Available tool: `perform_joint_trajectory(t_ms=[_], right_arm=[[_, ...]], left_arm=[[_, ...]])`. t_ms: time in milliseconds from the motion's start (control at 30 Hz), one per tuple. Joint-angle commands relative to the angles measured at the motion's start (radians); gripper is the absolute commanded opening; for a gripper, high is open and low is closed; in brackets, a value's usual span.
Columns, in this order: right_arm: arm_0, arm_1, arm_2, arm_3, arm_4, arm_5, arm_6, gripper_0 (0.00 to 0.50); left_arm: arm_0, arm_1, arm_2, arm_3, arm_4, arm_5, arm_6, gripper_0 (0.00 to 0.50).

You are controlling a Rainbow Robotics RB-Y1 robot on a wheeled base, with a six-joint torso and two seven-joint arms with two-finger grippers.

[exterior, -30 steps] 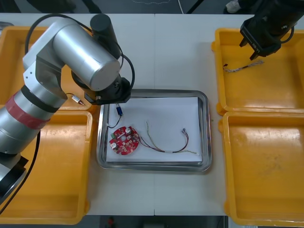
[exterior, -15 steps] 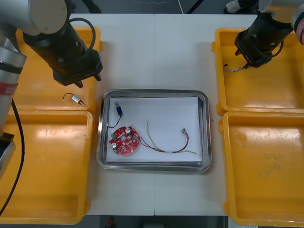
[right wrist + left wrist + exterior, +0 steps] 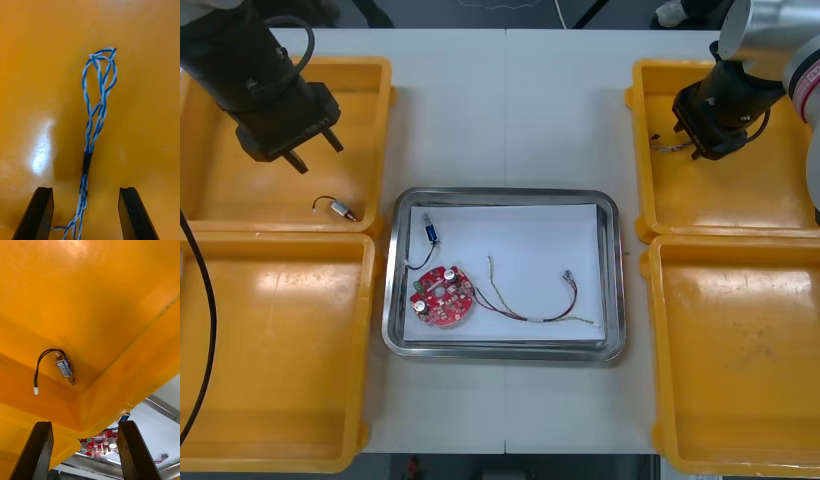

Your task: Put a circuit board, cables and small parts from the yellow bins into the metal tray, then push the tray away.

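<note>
**Layout.** Light tabletop (image 3: 510, 110), two yellow bins per side. Rectangular metal tray with white inside (image 3: 612, 270) sits at centre. It holds the round red circuit board (image 3: 442, 295) at near left, a thin red and yellow cable (image 3: 530, 305) to its right, and a small metal part with a black lead (image 3: 428, 235) at far left.

**R arm.** Right gripper (image 3: 688, 140) is over the far-right yellow plastic bin (image 3: 740, 200). Fingers are spread, nothing held. They straddle the twisted blue and white cable (image 3: 99, 93), which lies flat on the bin floor.

**L arm.** Left gripper (image 3: 315, 150) is over the far-left yellow plastic bin (image 3: 240, 200), released, holding nothing. A small metal part with a looped black wire (image 3: 64, 368) lies near that bin's near-right corner.

**Handling, est.**
- Blue/white cable: light, limp, will droop and swing once lifted. Best grip pt is the short black sleeve (image 3: 87, 162), where the strands are bundled. Avoid the loose loop end.
- Small part: light, rigid, smooth body may slip. Pinch across the body, not the wire.
</note>
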Motion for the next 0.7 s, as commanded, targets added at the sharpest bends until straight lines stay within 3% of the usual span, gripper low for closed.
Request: perform_joint_trajectory(t_ms=[33,500,533,567,600,700], right_arm=[[0.024,0.009,-0.019,-0.018,0.011,-0.03,-0.005,0.5],[0.07,0.01,-0.022,-0.016,-0.002,-0.039,-0.008,0.5],[0.07,0.01,-0.022,-0.018,-0.002,-0.039,-0.008,0.484],[0.07,0.01,-0.022,-0.016,-0.003,-0.039,-0.009,0.28],[0.07,0.01,-0.022,-0.016,-0.003,-0.038,-0.009,0.0],[0.07,0.01,-0.022,-0.016,-0.003,-0.036,-0.003,0.0]], left_arm=[[-0.052,0.05,0.047,0.06,0.009,-0.037,-0.079,0.5],[-0.052,0.05,-0.026,0.227,0.065,-0.184,-0.112,0.5],[-0.052,0.05,-0.034,0.232,0.068,-0.189,-0.113,0.5],[-0.052,0.047,-0.04,0.235,0.068,-0.193,-0.115,0.5],[-0.052,0.043,-0.051,0.242,0.067,-0.199,-0.116,0.5],[-0.052,0.034,-0.06,0.278,0.076,-0.222,-0.121,0.5]])
